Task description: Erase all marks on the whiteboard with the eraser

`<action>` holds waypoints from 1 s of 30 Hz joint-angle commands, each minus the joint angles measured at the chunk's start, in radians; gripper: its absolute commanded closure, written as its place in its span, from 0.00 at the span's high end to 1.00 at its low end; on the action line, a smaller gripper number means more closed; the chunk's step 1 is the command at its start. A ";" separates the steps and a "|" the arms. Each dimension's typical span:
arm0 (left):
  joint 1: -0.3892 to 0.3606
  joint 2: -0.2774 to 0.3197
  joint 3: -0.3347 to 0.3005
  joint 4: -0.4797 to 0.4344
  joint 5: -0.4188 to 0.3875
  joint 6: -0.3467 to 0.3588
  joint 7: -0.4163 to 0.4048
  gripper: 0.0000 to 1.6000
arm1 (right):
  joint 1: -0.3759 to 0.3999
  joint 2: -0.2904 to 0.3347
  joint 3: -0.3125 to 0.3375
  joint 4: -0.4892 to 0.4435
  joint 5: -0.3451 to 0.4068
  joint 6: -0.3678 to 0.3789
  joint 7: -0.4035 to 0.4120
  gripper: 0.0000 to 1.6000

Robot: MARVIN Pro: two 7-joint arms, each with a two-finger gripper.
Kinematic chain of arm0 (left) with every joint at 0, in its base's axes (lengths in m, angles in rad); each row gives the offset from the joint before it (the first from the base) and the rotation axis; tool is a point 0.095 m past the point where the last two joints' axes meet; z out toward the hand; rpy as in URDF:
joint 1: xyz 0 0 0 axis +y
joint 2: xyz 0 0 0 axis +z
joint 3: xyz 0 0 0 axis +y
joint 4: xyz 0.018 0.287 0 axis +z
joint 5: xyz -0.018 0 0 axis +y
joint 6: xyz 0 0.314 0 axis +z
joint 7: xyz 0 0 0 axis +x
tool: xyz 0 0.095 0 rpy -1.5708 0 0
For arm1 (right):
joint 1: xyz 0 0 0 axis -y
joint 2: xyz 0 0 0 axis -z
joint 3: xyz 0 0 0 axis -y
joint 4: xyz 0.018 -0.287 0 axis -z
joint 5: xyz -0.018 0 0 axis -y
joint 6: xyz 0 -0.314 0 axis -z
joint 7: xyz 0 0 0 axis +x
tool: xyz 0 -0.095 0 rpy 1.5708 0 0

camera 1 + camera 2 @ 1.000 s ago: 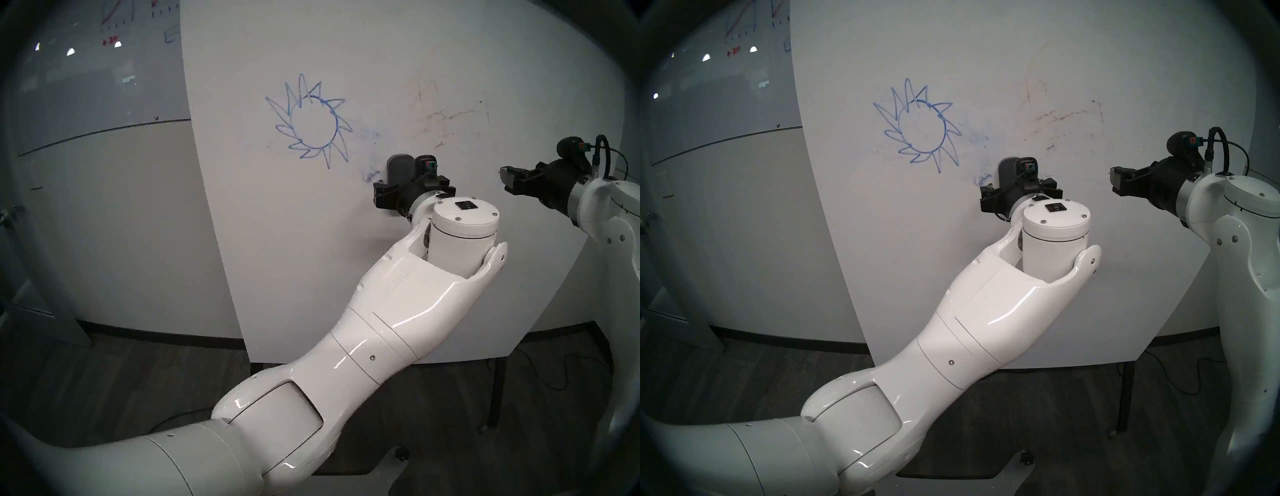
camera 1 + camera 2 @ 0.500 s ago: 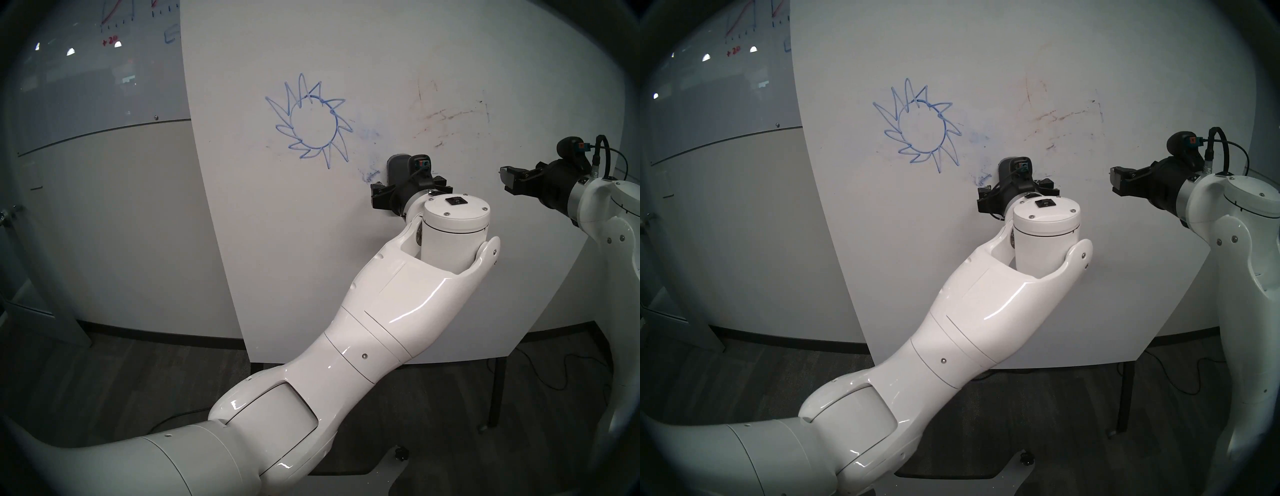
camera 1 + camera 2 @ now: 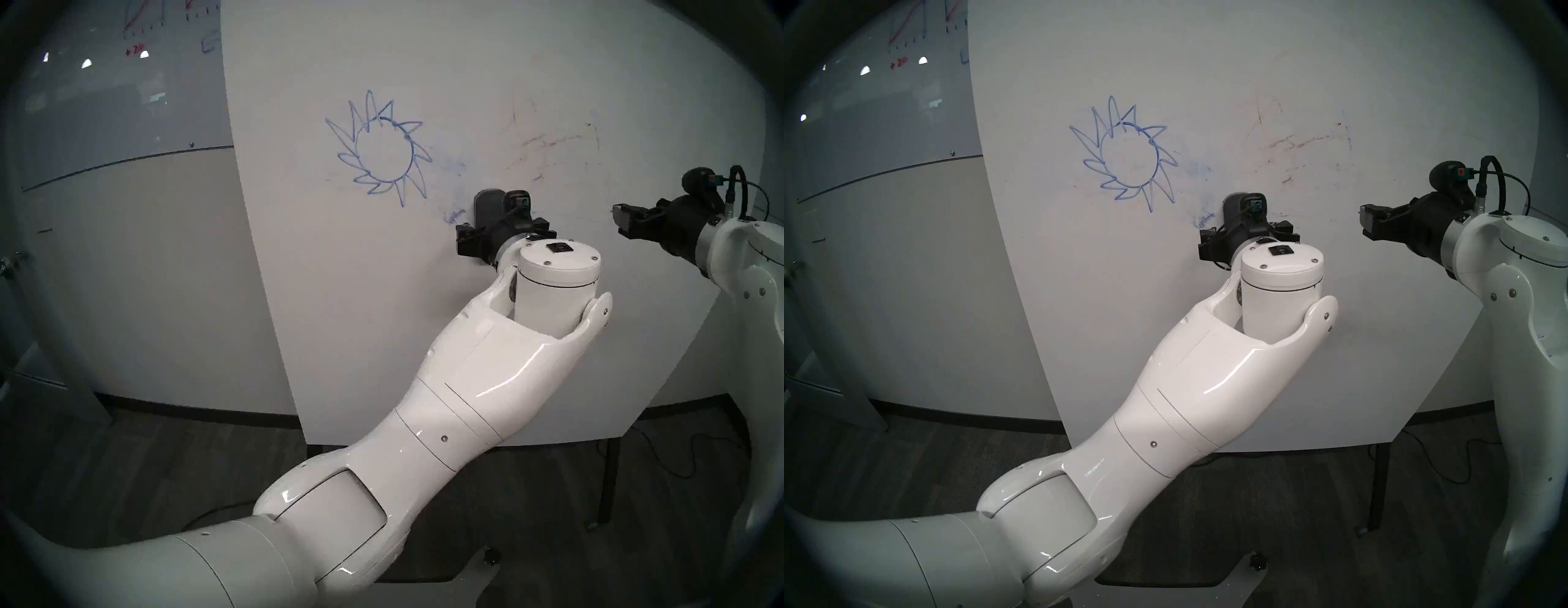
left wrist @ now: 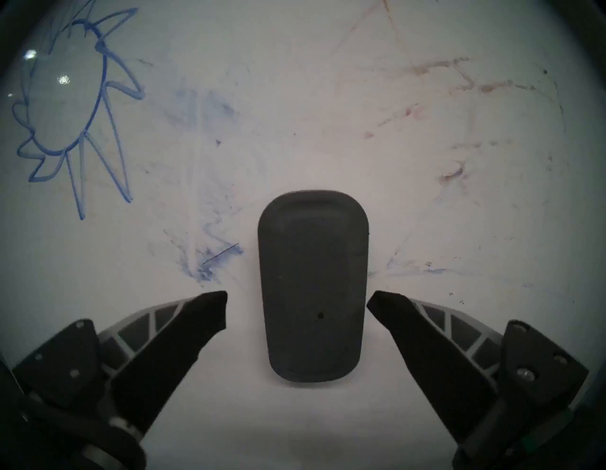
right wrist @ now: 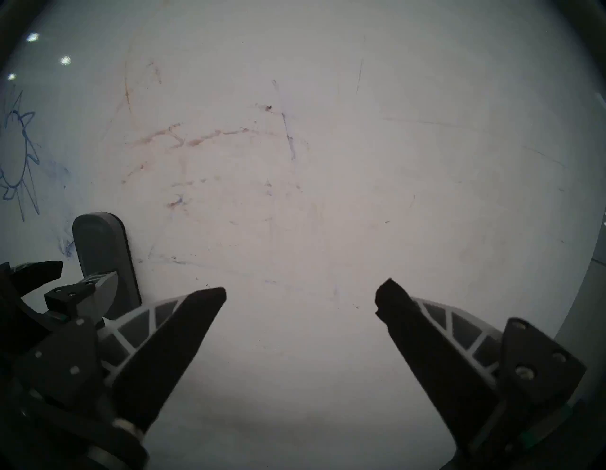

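The left claw (image 4: pixel 296 297) stands wide open, one finger on either side of the eraser (image 4: pixel 313 288) and neither touching it; there is clear white board between the left tip and the pad, but almost none at the right tip. The eraser itself sits flat against the whiteboard (image 3: pixel 509 339), upright, apparently clinging there on its own, so I would guess a magnet or similar holds it.

It looks like a light thing with a smooth, matte, firm back and a softer wiping face toward the board. The sensible hold, to my eye, is across its two long straight sides, low to mid-height, where the fingers already line up. The rounded ends would let it slip out. A smooth back could also twist in the grip once it drags.

From the eraser, blue smudges (image 4: pixel 210 259) lie just to its left, and the blue sun drawing (image 3: pixel 382 148) is further up and left. Faint brownish streaks (image 3: pixel 547 144) sit up and to its right. The board's left edge lies well beyond the sun, so there is room to sweep that way.

To the eraser's right, well apart, the right claw (image 5: pixel 300 295) hangs open and empty, facing bare board; a long rightward wipe might crowd it.
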 commanded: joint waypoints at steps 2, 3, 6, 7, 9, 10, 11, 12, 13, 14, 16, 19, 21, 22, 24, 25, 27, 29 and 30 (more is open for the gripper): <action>-0.007 -0.009 -0.004 -0.022 0.005 -0.011 0.007 1.00 | 0.008 0.004 0.002 -0.004 -0.003 -0.007 0.001 1.00; -0.007 -0.009 -0.004 -0.022 0.006 -0.013 0.009 1.00 | 0.008 0.004 0.002 -0.004 -0.003 -0.007 0.001 1.00; -0.008 -0.011 -0.012 -0.021 0.005 -0.016 0.012 1.00 | 0.008 0.004 0.002 -0.004 -0.002 -0.007 0.001 1.00; -0.010 -0.011 -0.014 -0.020 0.005 -0.018 0.014 1.00 | 0.008 0.004 0.002 -0.004 -0.002 -0.007 0.001 1.00; -0.013 -0.011 -0.020 -0.019 0.004 -0.019 0.014 1.00 | 0.008 0.004 0.002 -0.004 -0.002 -0.007 0.001 1.00; -0.015 -0.011 -0.022 -0.018 0.003 -0.021 0.015 1.00 | 0.008 0.004 0.002 -0.004 -0.002 -0.007 0.001 1.00; -0.016 -0.011 -0.025 -0.017 0.003 -0.021 0.016 1.00 | 0.008 0.004 0.002 -0.004 -0.002 -0.007 0.001 1.00; -0.017 -0.011 -0.027 -0.016 0.003 -0.022 0.016 1.00 | 0.008 0.004 0.002 -0.004 -0.002 -0.007 0.001 1.00; -0.020 -0.010 -0.030 -0.015 0.002 -0.022 0.015 1.00 | 0.008 0.004 0.002 -0.004 -0.002 -0.007 0.001 1.00; -0.020 -0.010 -0.031 -0.015 0.002 -0.022 0.015 1.00 | 0.008 0.004 0.002 -0.004 -0.002 -0.007 0.001 1.00; -0.022 -0.010 -0.032 -0.014 0.002 -0.023 0.014 1.00 | 0.008 0.004 0.002 -0.004 -0.002 -0.007 0.001 1.00; -0.025 -0.009 -0.033 -0.011 0.000 -0.022 0.009 1.00 | 0.008 0.004 0.002 -0.004 -0.002 -0.007 0.001 1.00; -0.026 -0.009 -0.034 -0.009 -0.002 -0.021 0.005 1.00 | 0.008 0.004 0.002 -0.004 -0.002 -0.007 0.001 1.00; -0.027 -0.009 -0.035 -0.009 -0.005 -0.018 0.000 1.00 | 0.008 0.004 0.002 -0.004 -0.002 -0.007 0.001 1.00; -0.027 -0.008 -0.035 -0.009 -0.007 -0.014 -0.007 1.00 | 0.008 0.004 0.002 -0.004 -0.002 -0.007 0.001 1.00; -0.027 -0.007 -0.034 -0.010 -0.008 -0.011 -0.012 1.00 | 0.008 0.004 0.002 -0.004 -0.002 -0.007 0.001 1.00; -0.027 -0.005 -0.034 -0.011 -0.011 -0.005 -0.023 1.00 | 0.008 0.004 0.002 -0.004 -0.002 -0.007 0.001 1.00; -0.028 -0.005 -0.032 -0.011 -0.011 -0.001 -0.031 1.00 | 0.008 0.004 0.002 -0.004 -0.002 -0.007 0.001 1.00; -0.028 -0.005 -0.032 -0.011 -0.011 -0.001 -0.031 1.00 | 0.008 0.004 0.002 -0.004 -0.002 -0.007 0.001 1.00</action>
